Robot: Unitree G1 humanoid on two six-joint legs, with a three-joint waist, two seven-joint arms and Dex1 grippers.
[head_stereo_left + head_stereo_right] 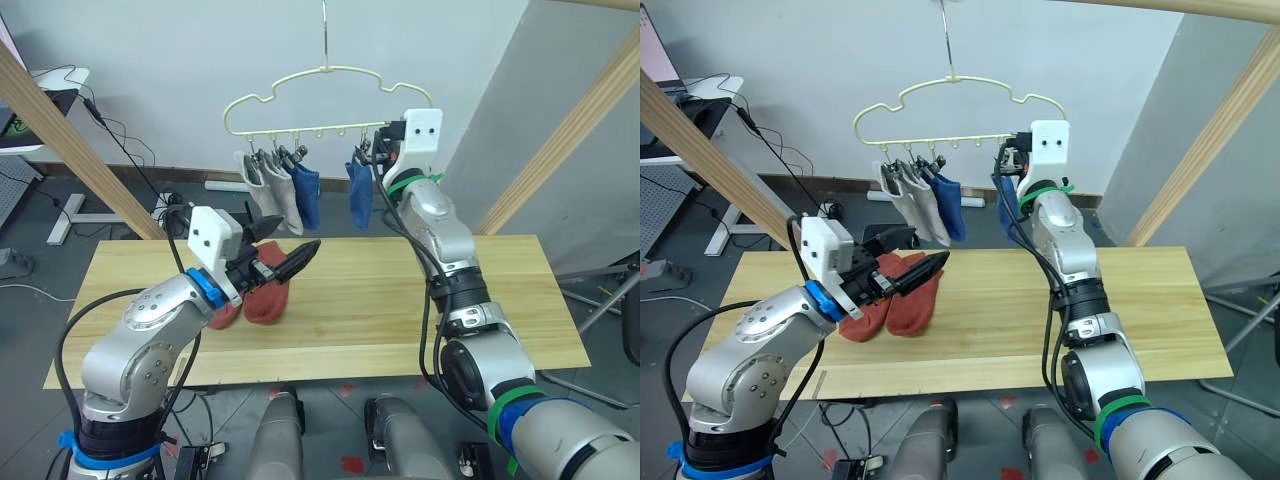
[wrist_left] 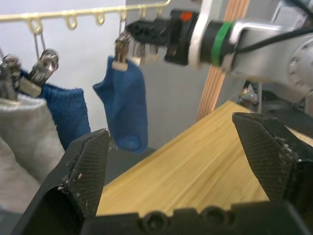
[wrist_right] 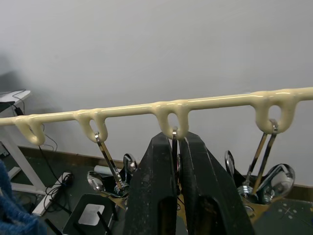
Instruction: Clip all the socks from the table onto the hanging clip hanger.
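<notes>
Head views: we see the clip hanger (image 1: 325, 102) hanging by its hook above the far edge of the table (image 1: 400, 310). Four socks hang from its clips: two light grey socks (image 1: 266, 190) at the left end, a blue sock (image 1: 305, 195) touching them, and a second blue sock (image 1: 359, 196) apart to the right. Two rust-red socks (image 1: 902, 297) lie side by side on the tabletop, near the left end, closer to the far edge than to the near one. Our left gripper (image 1: 284, 253) hovers over the red pair, fingers spread, holding nothing. Our right gripper (image 1: 377, 148) is raised at the hanger's right end, just beside the second blue sock's clip; from here we can't be sure what it touches.

Left wrist view: left fingers (image 2: 80, 177) are wide apart with bare tabletop between them. Beyond them we see the lone blue sock (image 2: 124, 107) hanging from its clip (image 2: 121, 49) and the right gripper (image 2: 149, 34) at the hanger bar, just beside that clip.

Right wrist view: right fingers (image 3: 156, 191) are pressed together around the thin wire stem of an empty clip (image 3: 174, 142) that hangs from a loop of the hanger bar (image 3: 122, 110). More empty clips (image 3: 266, 176) hang on either side.
</notes>
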